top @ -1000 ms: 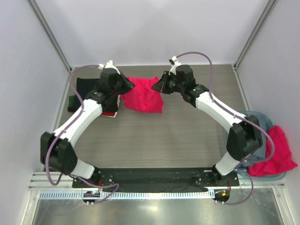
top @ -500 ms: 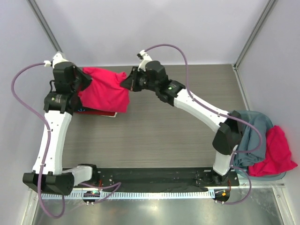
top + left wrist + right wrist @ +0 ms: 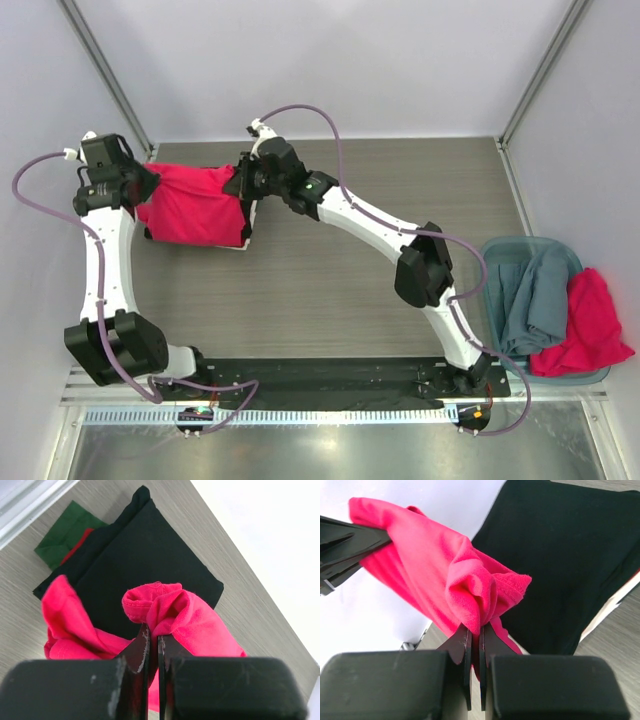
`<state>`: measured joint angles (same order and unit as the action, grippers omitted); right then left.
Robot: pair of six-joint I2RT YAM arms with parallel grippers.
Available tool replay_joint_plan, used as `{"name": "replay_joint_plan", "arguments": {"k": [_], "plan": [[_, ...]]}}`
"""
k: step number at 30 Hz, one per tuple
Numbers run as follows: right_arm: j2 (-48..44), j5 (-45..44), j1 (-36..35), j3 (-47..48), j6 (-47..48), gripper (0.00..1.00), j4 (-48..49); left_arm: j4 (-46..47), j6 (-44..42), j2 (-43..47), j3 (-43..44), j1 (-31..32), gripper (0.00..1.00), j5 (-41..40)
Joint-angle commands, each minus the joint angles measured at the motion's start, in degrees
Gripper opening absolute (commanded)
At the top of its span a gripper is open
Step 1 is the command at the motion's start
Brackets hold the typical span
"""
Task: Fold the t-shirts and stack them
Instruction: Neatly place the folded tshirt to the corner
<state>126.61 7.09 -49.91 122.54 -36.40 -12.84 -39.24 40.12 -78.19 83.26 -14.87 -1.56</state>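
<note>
A folded pinkish-red t-shirt [image 3: 195, 205] hangs stretched between both grippers at the table's back left. My left gripper [image 3: 148, 190] is shut on its left corner and my right gripper [image 3: 240, 185] is shut on its right corner. In the left wrist view the left gripper [image 3: 153, 632] pinches bunched pink cloth [image 3: 200, 625] above a folded black t-shirt [image 3: 145, 555], the top of a stack. Green [image 3: 65, 537] and dark red [image 3: 80, 544] cloth peek out beneath the black one. The right wrist view shows the right gripper [image 3: 475, 630] clamping the pink shirt [image 3: 435, 555] over the black shirt [image 3: 570, 555].
A teal basket [image 3: 540, 243] at the right edge holds a grey-blue t-shirt [image 3: 535, 300] and another pinkish-red one [image 3: 590, 320]. Enclosure walls stand close behind and left of the stack. The right arm reaches diagonally across the table.
Both grippers have carried the pinkish-red t-shirt leftward from the back middle of the table to above the stack at the back left, keeping their hold on it.
</note>
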Motion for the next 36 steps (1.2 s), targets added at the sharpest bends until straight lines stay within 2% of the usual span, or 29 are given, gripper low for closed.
{"name": "replay_joint_plan", "arguments": {"k": [1,5,28,36], "plan": [[0.57,-2.34,0.43,5.16,-0.16,0.01,-1.13,5.23,0.4,-0.99,1.81,-1.65,0.0,3.06],[3.46,-3.84,0.52,8.49,0.1,0.01,-1.13,5.76,1.45,-4.33,3.65,-2.79,0.0,6.03],[14.63,-3.49,4.82,17.64,-2.88,0.01,2.73,10.94,4.09,-15.67,8.67,-4.55,0.0,8.33],[18.67,-4.63,6.14,18.43,-4.37,0.01,9.58,13.4,4.97,-21.56,11.48,-5.08,0.0,9.38]]}}
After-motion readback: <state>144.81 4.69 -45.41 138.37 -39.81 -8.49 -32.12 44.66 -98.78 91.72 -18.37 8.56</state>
